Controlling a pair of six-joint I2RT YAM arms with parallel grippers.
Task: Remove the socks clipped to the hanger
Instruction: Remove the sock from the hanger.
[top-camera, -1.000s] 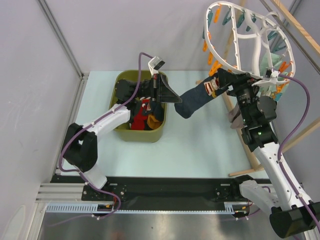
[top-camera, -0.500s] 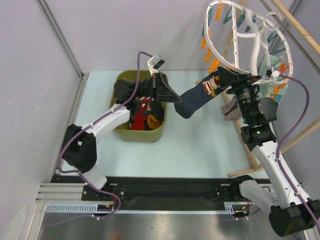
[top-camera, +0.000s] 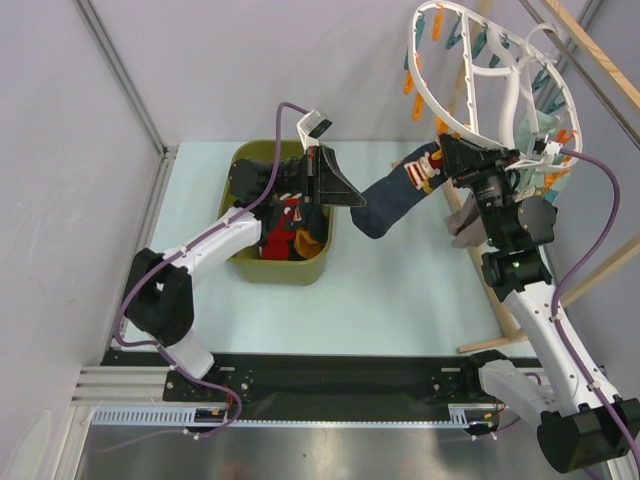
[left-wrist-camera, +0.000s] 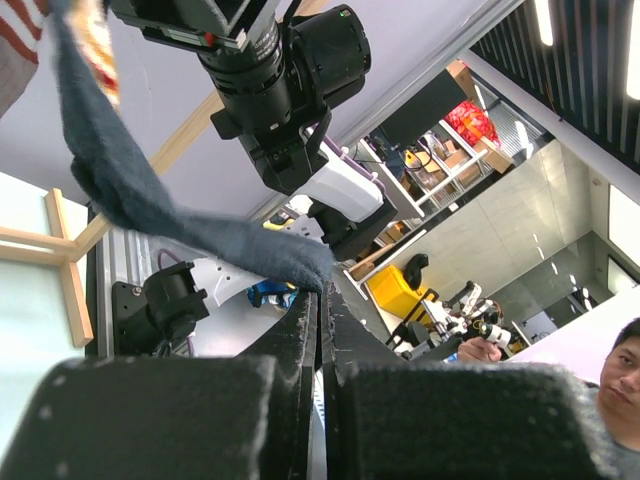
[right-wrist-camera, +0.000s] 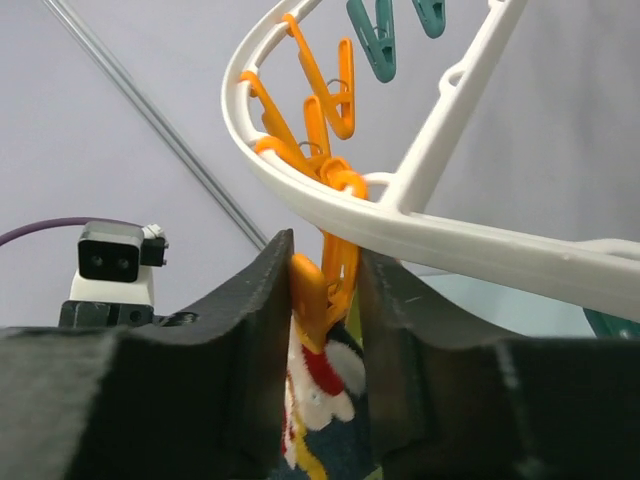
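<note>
L gripper (top-camera: 345, 197) reaches out over the green tub (top-camera: 285, 272), jaws pinched tight on the toe end of the dark sock (top-camera: 390, 205). The L wrist view shows the fabric tip caught right betw. the two pads, the rest rising away up-left. The sock hangs in a sagging line above the table (top-camera: 400, 300) betw. the two arms. Its cuff end, w/ a red, white & yellow pattern, is up at the hanger (right-wrist-camera: 420, 235), clipped in an orange peg (right-wrist-camera: 322, 290). R gripper (top-camera: 440, 160) is raised to the hanger's lower rim, jaws narrow, one pad on each side of that peg & pressing its sides, just under the white ring. More orange pegs cluster on the rim above it, and teal pegs (right-wrist-camera: 375, 35) dangle farther along. The hanger sits tilted at the top R, by the wooden rack (top-camera: 598, 58). Inside the tub lie a red sock (top-camera: 275, 232) & a mustard sock (top-camera: 308, 240), partly hidden by the L arm.
</note>
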